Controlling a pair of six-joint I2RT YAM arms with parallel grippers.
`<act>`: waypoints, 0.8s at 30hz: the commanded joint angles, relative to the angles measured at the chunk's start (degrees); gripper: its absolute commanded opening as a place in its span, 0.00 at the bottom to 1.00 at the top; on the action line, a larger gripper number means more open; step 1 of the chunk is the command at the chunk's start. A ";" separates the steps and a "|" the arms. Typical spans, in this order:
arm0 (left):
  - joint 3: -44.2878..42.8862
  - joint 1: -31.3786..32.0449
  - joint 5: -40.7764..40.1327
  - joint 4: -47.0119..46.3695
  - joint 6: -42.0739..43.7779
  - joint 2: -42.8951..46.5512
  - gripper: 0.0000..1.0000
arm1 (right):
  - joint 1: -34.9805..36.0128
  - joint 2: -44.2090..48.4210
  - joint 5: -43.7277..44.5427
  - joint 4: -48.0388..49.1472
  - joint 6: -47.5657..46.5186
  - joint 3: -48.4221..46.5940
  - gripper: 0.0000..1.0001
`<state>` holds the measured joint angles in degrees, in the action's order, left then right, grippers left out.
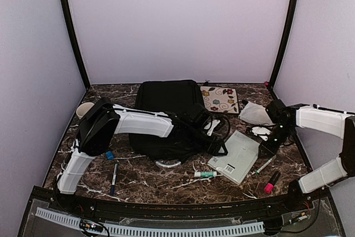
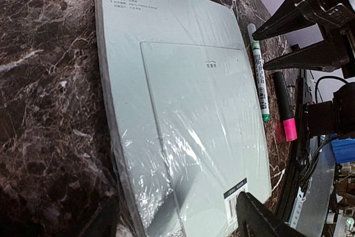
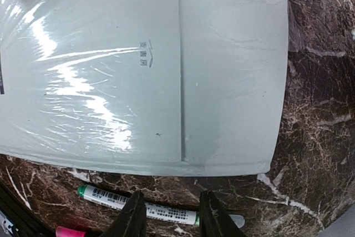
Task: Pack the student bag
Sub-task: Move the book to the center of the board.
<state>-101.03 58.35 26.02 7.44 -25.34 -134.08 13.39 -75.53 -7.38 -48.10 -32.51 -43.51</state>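
Two pincers stand spread and empty on my remote feed. The left gripper [image 2: 183, 223] hangs over one edge of a shrink-wrapped grey book [image 1: 236, 156]. The right gripper [image 3: 173, 217] straddles a green-capped marker [image 3: 105, 197] just beside the book's opposite edge. The student bag [image 1: 166, 109] lies left of both, just beside the left gripper, with the left arm stretched across it. A pink highlighter [image 1: 270, 182] lies near the marker.

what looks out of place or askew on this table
Nothing spilled or damaged. The pale grey shrink-wrapped book lies at a skewed angle beside the large black fabric student bag, its wrap wrinkled.
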 commanded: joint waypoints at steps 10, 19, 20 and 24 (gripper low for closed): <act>-3.55 -0.77 5.85 3.84 -4.97 -2.97 0.72 | 6.47 -10.11 5.36 10.60 4.35 -1.14 0.30; -6.43 -0.87 6.85 3.68 -5.57 -0.76 0.66 | 7.34 -17.64 3.42 12.96 7.51 -7.23 0.30; -6.38 -0.87 6.48 3.53 -5.39 0.02 0.65 | 7.34 -18.63 3.01 13.30 7.95 -8.60 0.30; -6.10 -0.87 2.73 4.51 -4.36 3.77 0.65 | 7.80 -22.83 0.48 13.18 9.64 -13.78 0.30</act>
<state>-105.78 57.41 31.00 12.16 -30.72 -136.97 19.92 -92.23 -3.20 -43.13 -25.67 -54.81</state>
